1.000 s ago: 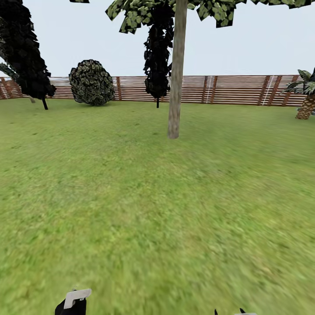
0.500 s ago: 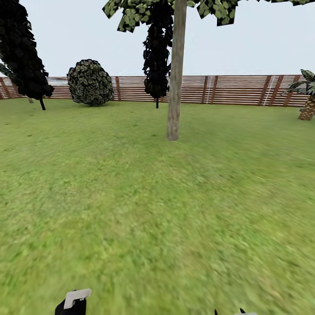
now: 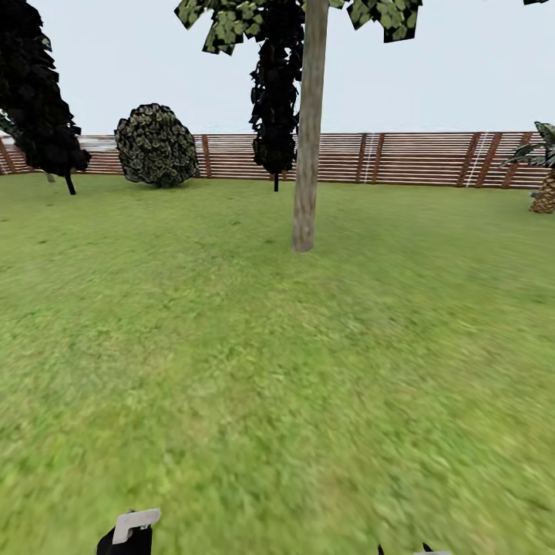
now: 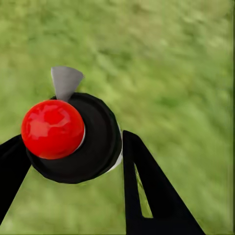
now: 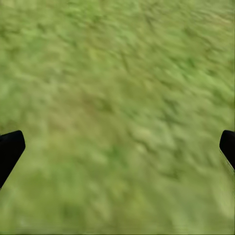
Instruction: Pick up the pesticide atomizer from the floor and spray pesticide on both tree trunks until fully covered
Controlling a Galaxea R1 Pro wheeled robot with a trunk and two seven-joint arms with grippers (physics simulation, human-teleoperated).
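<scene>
Across the garden, blurry green grass [image 3: 254, 370] runs from the robot's feet out to a brown slatted wooden fence [image 3: 416, 158] that closes the far side under a pale sky. Going left to right along that boundary: a near-black conifer [image 3: 38, 92] on a thin stem at the far left, a round dark bush [image 3: 156, 145] against the fence, a second dark conifer [image 3: 275, 100] just behind and left of the tree, then the tree trunk [image 3: 307, 139], a straight pale grey-brown column rising from the lawn with blocky green leaves [image 3: 231, 23] at the top edge, and a short scaly-trunked palm [image 3: 543, 181] at the far right. Low at the left of the head view, the left gripper [image 3: 127, 536] shows as a black shape with a white tip just above the frame's lower edge; the right gripper's dark tips [image 3: 408, 550] barely peek in at the lower right. From the left wrist, the pesticide atomizer [image 4: 73, 134], black with a glossy red top, sits between the black fingers [image 4: 147, 191], the jaws clenched on it above the grass. From the right wrist, the right gripper's fingers [image 5: 10, 149] stand wide apart at the picture's two sides, jaws released, with grass between them.
</scene>
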